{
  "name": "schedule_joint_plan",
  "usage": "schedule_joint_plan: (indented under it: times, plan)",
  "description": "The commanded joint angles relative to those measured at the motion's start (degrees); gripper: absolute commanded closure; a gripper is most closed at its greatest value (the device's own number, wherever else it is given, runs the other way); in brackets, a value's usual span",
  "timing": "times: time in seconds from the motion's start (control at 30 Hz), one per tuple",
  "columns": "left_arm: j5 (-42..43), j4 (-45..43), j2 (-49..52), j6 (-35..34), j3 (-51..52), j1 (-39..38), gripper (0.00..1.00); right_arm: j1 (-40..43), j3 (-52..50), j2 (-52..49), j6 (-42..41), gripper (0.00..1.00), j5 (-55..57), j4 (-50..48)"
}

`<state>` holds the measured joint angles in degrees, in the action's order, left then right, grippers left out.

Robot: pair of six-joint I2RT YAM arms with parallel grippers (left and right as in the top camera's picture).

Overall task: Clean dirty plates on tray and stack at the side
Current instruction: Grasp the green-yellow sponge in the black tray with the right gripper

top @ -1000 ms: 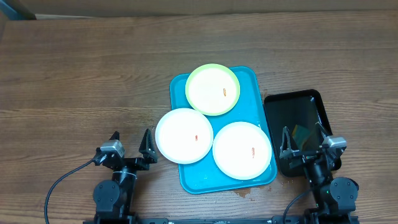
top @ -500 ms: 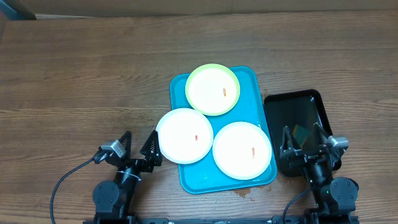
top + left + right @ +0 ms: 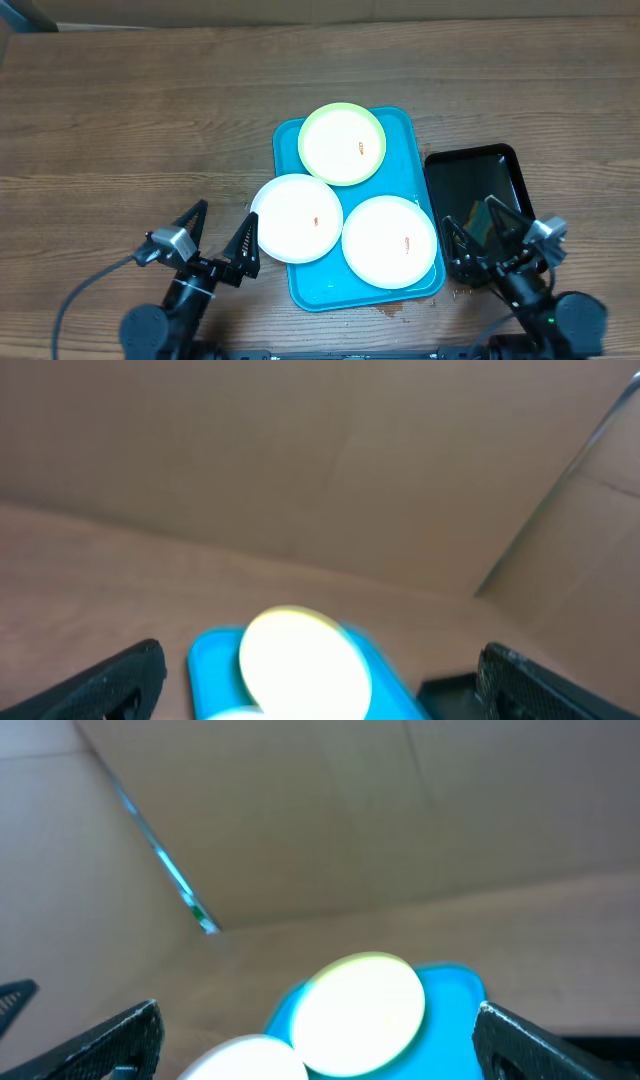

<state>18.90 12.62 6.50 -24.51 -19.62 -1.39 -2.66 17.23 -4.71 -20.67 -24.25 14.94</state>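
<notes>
Three plates (image 3: 342,143) sit on the tray (image 3: 410,130), one overhanging its left edge. Left claw (image 3: 227,215), spread wide and empty, stands just beside that plate. Right claw (image 3: 472,218), likewise spread and empty, is off the tray's near right corner.

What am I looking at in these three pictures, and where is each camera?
This is a robot with two arms at a wooden table. One picture looks straight down from above; the other two come from a camera on each wrist, so the dark shapes at their lower corners are that arm's own fingers. The left gripper and the right gripper are open and hold nothing. On the turquoise tray lie a yellow-green plate and two white plates, each with an orange-red speck. A black tray sits to its right.
</notes>
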Motion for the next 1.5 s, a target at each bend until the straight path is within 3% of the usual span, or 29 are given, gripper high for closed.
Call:
schedule_joint_plan:
  times: [0.0, 0.27, 0.47, 0.6, 0.67, 0.8, 0.87, 1.0, 1.2, 1.4, 1.47]
  plan:
    - [-0.2, 6.4, 7.3, 7.4, -10.3, 0.2, 0.0, 0.1, 11.7, -7.1, -0.3, 0.0, -1.3, 6.7]
    - [0.2, 32.3, 32.8, 9.4, -40.9, 0.1, 0.0, 0.1, 47.5, -37.4, 9.2, 0.0, 0.9, 40.5]
    - [0.3, 50.7, 46.4, 9.3, -54.8, 0.1, 0.0, 0.1, 61.9, -52.7, 8.7, 0.0, 0.7, 53.2]
    - [5.2, 55.7, 50.5, 8.2, -55.5, 0.1, 0.0, 0.1, 61.9, -58.2, 8.2, 0.0, 2.5, 55.5]
    - [10.5, 56.9, 52.3, 9.6, -55.5, 0.1, 0.0, 0.1, 61.0, -61.7, 2.5, 0.02, 7.7, 58.3]
    - [13.8, 57.7, 55.1, 10.4, -55.5, 0.1, 0.0, 0.1, 56.6, -68.4, -7.5, 0.15, 20.0, 62.1]
    - [15.0, 57.9, 55.7, 11.8, -55.5, 0.1, 0.0, 0.2, 53.5, -71.4, -8.3, 0.24, 22.4, 60.7]
    - [20.3, 58.2, 54.3, 19.6, -56.1, -0.5, 0.12, 0.2, 48.6, -77.3, -8.3, 0.34, 23.1, 57.2]
    - [13.8, 58.8, 48.6, 21.6, -57.9, -1.4, 0.07, 0.3, 41.9, -85.3, -11.3, 0.57, 27.0, 49.3]
    - [11.0, 60.6, 45.1, 21.5, -57.9, -1.4, 0.0, 2.7, 38.1, -89.4, -11.5, 0.64, 27.8, 42.3]
    - [11.2, 61.2, 45.1, 21.0, -57.9, -1.4, 0.0, 3.5, 37.1, -89.7, -11.8, 0.73, 27.8, 40.0]
